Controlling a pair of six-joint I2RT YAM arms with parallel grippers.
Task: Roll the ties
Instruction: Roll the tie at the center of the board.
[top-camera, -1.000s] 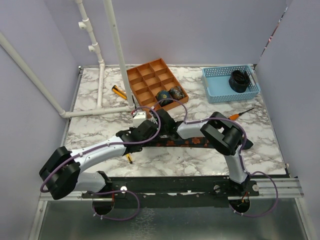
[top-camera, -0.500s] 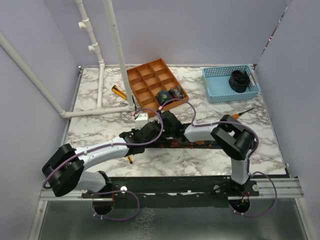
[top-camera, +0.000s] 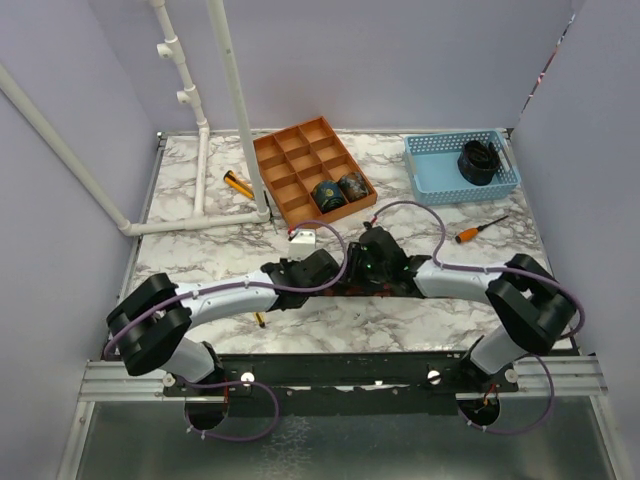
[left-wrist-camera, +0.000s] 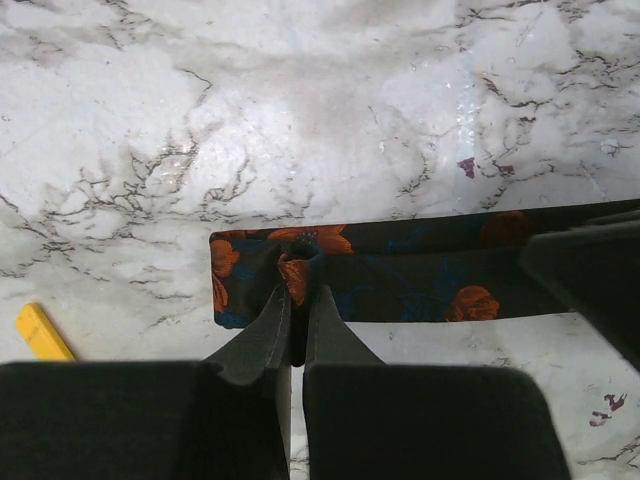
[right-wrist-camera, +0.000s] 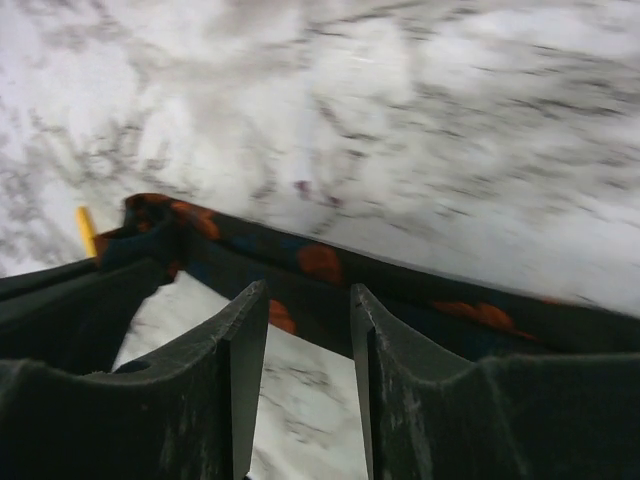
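A dark tie with orange-red flowers (left-wrist-camera: 420, 285) lies flat in a long strip on the marble table, its end on the left in the left wrist view. My left gripper (left-wrist-camera: 298, 295) is shut on a pinched fold of fabric close to that end. In the top view the left gripper (top-camera: 322, 270) and the right gripper (top-camera: 362, 272) face each other over the tie (top-camera: 348, 287). The right gripper (right-wrist-camera: 308, 295) is open just above the strip (right-wrist-camera: 330, 268), nothing between its fingers. Two rolled ties (top-camera: 328, 194) (top-camera: 352, 185) sit in an orange compartment tray (top-camera: 300, 160).
A blue basket (top-camera: 440, 170) at the back right holds a black roll (top-camera: 478, 160). An orange-handled screwdriver (top-camera: 470, 234) lies right of centre. A yellow tool (top-camera: 237, 183) lies by the white pipe frame (top-camera: 200, 170). A small yellow piece (top-camera: 258, 318) rests near the front edge.
The right gripper has let go and opened, and its arm has swung right. The left gripper has shifted a little to the right, still pinching the tie's end.
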